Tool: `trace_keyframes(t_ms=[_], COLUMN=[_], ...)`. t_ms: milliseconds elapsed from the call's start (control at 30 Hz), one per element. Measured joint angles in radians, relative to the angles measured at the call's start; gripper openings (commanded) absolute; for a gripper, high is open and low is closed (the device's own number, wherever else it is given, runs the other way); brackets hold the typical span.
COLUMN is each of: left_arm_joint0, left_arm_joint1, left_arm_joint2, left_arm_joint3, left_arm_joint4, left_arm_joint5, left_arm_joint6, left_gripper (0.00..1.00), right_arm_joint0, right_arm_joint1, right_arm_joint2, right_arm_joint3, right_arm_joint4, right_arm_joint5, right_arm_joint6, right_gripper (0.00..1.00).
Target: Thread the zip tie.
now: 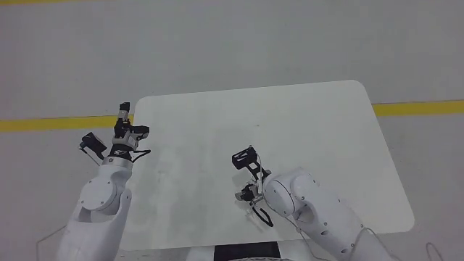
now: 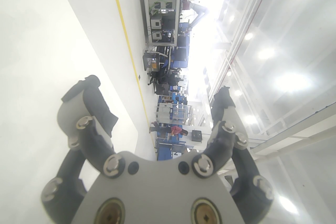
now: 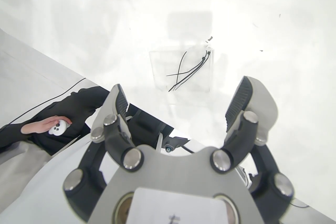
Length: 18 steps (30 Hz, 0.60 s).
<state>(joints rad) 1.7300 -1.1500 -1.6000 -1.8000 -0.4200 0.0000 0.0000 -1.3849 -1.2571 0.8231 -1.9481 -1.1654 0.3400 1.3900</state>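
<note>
A: Nothing is threaded yet. The black zip ties (image 3: 189,72) lie crossed in a clear tray (image 3: 160,78) on the worktop (image 1: 312,116), and no tail is through a head as far as can be made out.

B: The right gripper (image 3: 181,84) hangs over the worktop, in from its near edge, with the tray just ahead. Its fingers are spread wide with nothing between them.

A: And the left gripper (image 2: 156,88)?

B: It is out by the worktop's left edge, well apart from the tray and aimed off toward the room. Its fingers are parted too, and empty.

A: So the whole job looks to be ahead: lift one tie, take a second grip, feed tail through head.

B: Agreed. Teasing a single tie out of that crossed bundle looks like the fiddly opener.
</note>
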Motion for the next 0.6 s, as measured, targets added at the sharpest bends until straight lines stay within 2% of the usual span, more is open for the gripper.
trace_keyframes(t_ms=[600], left_arm_joint0=[0.0], left_arm_joint1=[0.0], left_arm_joint2=[0.0], left_arm_joint3=[0.0], left_arm_joint4=[0.0], left_arm_joint5=[0.0], left_arm_joint6=[0.0], left_gripper=[1.0], right_arm_joint0=[-0.016], right_arm_joint1=[-0.007], right_arm_joint2=[0.011], right_arm_joint3=[-0.005], right_arm_joint4=[0.02], right_arm_joint5=[0.0], right_arm_joint6=[-0.011], right_gripper=[1.0])
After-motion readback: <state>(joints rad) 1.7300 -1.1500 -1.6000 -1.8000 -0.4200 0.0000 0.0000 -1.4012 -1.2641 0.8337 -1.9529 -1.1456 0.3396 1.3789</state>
